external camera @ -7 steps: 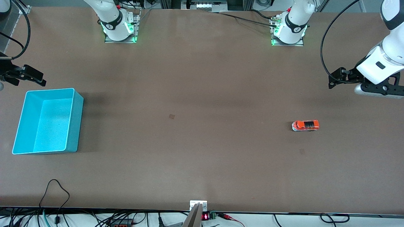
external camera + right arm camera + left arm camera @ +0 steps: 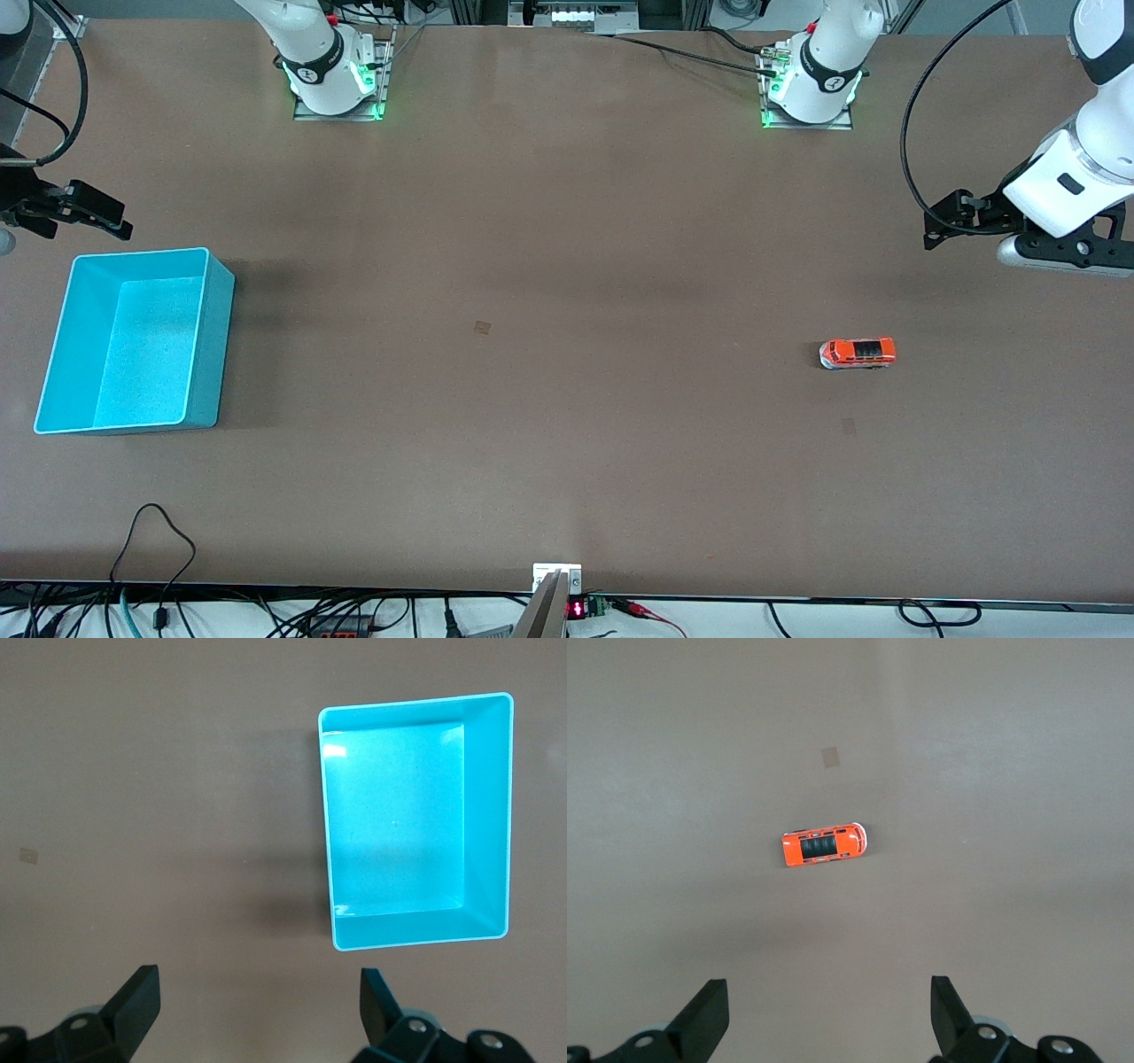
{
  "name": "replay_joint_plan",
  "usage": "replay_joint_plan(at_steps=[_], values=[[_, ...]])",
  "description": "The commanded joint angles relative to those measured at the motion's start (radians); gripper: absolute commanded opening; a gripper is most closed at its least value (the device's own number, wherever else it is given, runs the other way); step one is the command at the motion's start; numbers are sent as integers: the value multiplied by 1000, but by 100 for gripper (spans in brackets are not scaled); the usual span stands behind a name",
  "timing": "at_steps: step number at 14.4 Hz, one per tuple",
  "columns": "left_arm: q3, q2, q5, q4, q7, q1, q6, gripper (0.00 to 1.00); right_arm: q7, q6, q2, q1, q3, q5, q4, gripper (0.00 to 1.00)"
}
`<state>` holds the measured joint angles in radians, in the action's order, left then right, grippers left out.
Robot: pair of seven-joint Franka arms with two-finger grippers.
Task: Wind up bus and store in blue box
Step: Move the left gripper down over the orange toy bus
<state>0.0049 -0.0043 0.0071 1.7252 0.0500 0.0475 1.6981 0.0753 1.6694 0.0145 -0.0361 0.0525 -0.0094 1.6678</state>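
The small orange-red bus (image 2: 858,353) rests on its wheels on the brown table toward the left arm's end, and it also shows in the left wrist view (image 2: 823,844). My left gripper (image 2: 952,219) hangs open and empty over bare table at that end, apart from the bus; its fingers (image 2: 709,1014) stand wide in the left wrist view. The blue box (image 2: 213,354) stands empty at the right arm's end, its rim (image 2: 414,703) plain in the right wrist view. My right gripper (image 2: 75,221) hovers open over the table just beside the box, holding nothing.
A small tan mark (image 2: 482,327) lies mid-table, between box and bus. Both arm bases (image 2: 335,80) are bolted along the table edge farthest from the front camera. Cables (image 2: 159,540) trail along the nearest edge.
Both hands have shifted only slightly. The bus and the blue box have not moved.
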Motion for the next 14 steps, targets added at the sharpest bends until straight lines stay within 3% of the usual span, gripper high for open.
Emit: replay_joint_plan(at_steps=[1, 7, 11, 14], values=[[0, 15, -27, -30, -1, -8, -82, 100, -17, -5, -21, 2, -3, -4, 18, 100], [-16, 13, -39, -59, 10, 9, -237, 100, -54, -7, -22, 2, -3, -3, 18, 100], [-31, 13, -42, -65, 199, 6, -423, 100, -25, -23, -25, 2, -3, -10, 18, 100], [-31, 27, -39, -50, 413, 8, -411, 100, 8, -33, -27, 2, -2, -4, 18, 100]])
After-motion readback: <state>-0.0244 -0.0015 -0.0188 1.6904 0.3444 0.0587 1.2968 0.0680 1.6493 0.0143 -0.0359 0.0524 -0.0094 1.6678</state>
